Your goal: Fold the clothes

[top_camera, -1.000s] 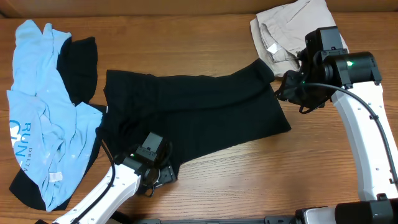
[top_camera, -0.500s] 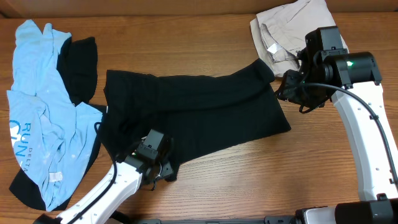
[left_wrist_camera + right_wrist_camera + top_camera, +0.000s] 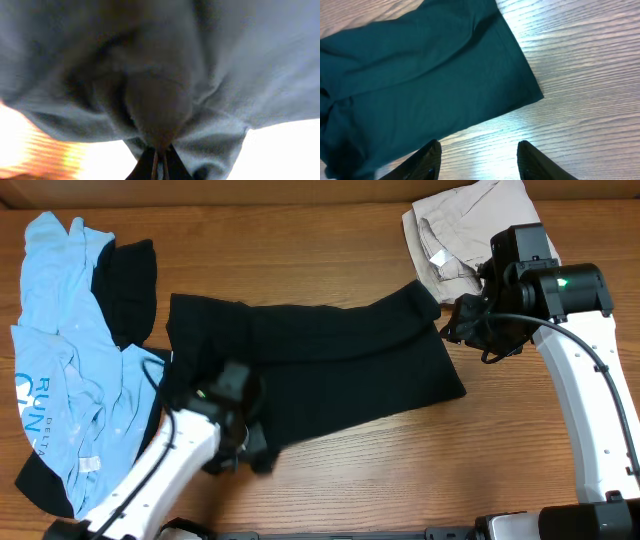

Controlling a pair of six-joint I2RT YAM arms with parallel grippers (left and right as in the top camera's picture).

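Black garment (image 3: 340,365) lies on the tabletop (image 3: 400,470), an edge clenched in the jaws of the left gripper (image 3: 159,156); the right gripper (image 3: 479,152) hangs with jaws released.

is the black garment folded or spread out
Mostly spread: the black garment lies wide across the table, its upper edge lapped over.

L arm (image 3: 170,470) comes in from tabletop (image 3: 400,470) near edge, blurred; L claw (image 3: 160,152) pinched tight on black garment (image 3: 330,360). R arm (image 3: 590,410) rises at near-right corner, wrist bent leftward; R claw (image 3: 479,160) part open, empty.
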